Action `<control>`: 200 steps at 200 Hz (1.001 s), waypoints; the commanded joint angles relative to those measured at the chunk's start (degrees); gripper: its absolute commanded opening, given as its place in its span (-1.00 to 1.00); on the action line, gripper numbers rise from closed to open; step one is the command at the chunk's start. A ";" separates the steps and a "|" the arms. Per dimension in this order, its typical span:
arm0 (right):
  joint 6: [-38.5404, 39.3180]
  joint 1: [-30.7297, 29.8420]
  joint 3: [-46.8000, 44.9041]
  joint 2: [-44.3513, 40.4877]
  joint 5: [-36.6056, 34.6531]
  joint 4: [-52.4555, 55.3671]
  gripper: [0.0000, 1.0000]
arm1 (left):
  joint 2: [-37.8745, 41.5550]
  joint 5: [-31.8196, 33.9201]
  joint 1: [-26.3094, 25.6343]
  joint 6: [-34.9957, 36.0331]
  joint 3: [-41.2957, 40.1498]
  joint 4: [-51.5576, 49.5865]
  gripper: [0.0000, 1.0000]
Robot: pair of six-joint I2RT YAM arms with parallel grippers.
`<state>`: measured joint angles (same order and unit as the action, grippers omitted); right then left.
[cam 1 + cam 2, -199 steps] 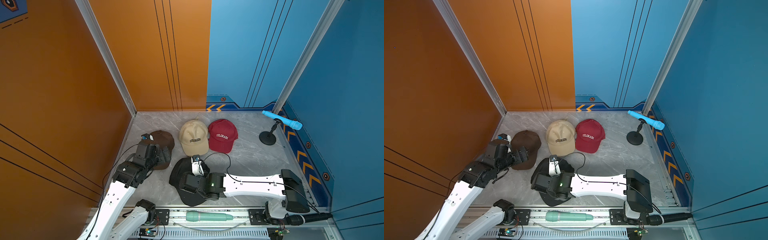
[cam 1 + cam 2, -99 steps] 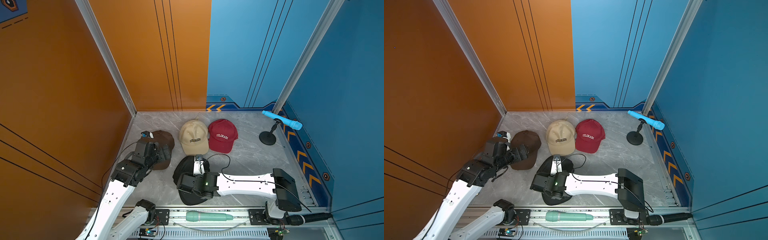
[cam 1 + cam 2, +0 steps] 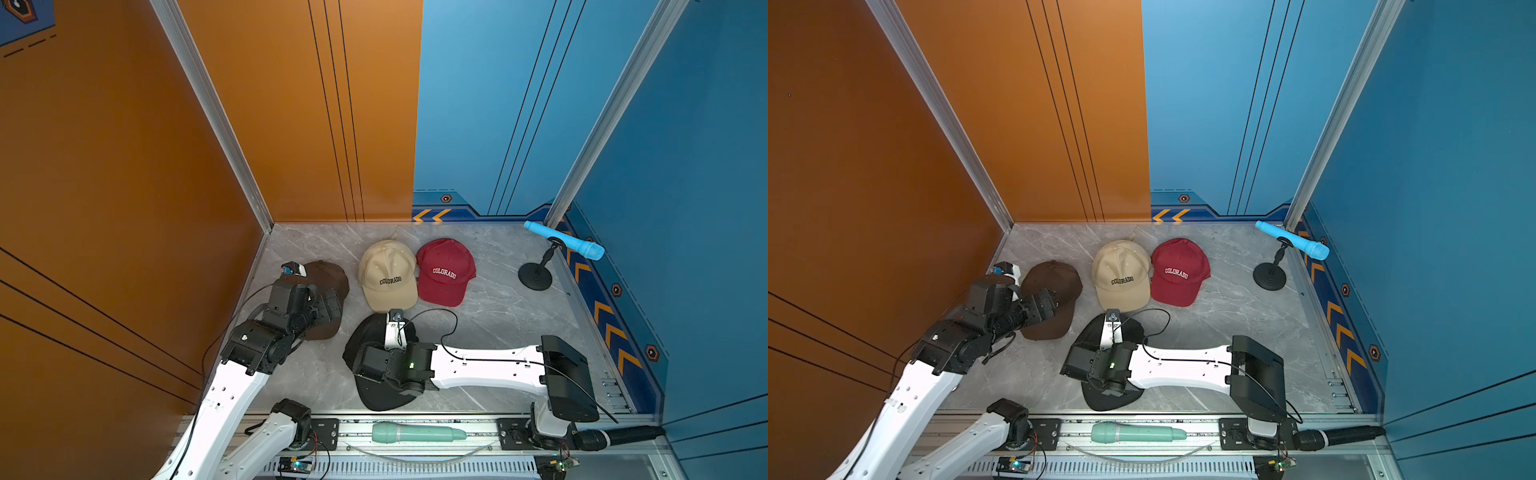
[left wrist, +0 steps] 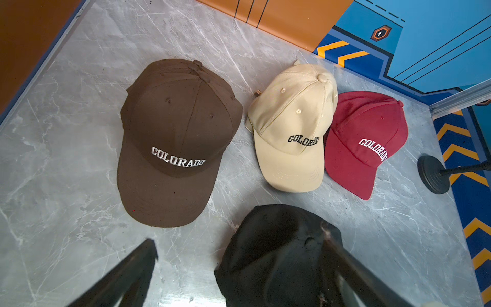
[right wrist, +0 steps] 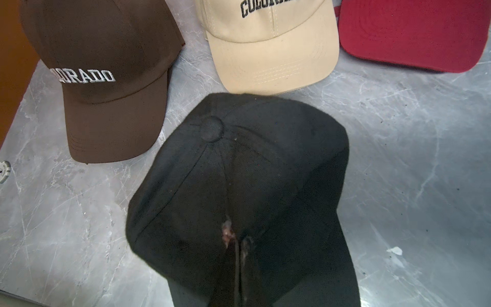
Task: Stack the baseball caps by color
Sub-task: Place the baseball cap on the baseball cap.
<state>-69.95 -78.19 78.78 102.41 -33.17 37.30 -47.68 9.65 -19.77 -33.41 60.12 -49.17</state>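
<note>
Four baseball caps lie on the grey marble floor. A brown cap [image 3: 328, 274] is at the left, a beige cap [image 3: 388, 270] in the middle and a red cap [image 3: 444, 270] to its right, all lettered COLORADO. A plain black cap [image 3: 365, 332] lies nearer the front. My right gripper [image 5: 236, 236] points down onto the black cap [image 5: 239, 159], its fingers shut together and pinching the crown fabric. My left gripper [image 3: 1048, 305] hangs open over the brown cap's [image 3: 1054, 282] brim with nothing between its fingers [image 4: 148, 247].
A blue microphone [image 3: 565, 245] rests on a black stand [image 3: 536, 278] at the back right. A green microphone [image 3: 415, 432] lies on the front rail, and a black one [image 3: 615, 436] at the front right. Orange and blue walls close in three sides.
The right arm's elbow has swung a little to the left while its gripper stays on the black cap. The left arm has barely moved.
</note>
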 commanded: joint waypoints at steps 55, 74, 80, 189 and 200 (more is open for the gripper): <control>-1.95 1.79 2.22 4.20 0.49 4.80 -1.00 | 1.14 1.77 0.79 0.89 0.83 -0.87 0.96; -3.16 2.76 1.23 3.37 -0.67 4.80 -1.00 | 0.45 2.43 0.87 0.86 1.48 -0.80 0.96; -3.64 3.22 0.68 3.13 -0.76 4.80 -1.00 | 0.15 2.54 0.87 0.89 1.70 -0.77 0.96; 4.06 16.05 -10.02 -7.51 -2.87 5.77 -1.00 | -5.09 2.57 1.13 0.55 3.31 4.66 0.96; 5.82 17.11 -11.23 -8.73 -2.11 5.24 -1.00 | -5.05 2.73 1.05 0.11 3.00 5.47 0.96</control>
<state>-68.64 -63.24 70.59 97.17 -34.74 40.14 -52.90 11.40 -19.11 -33.23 62.17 -46.04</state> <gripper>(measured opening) 0.047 0.978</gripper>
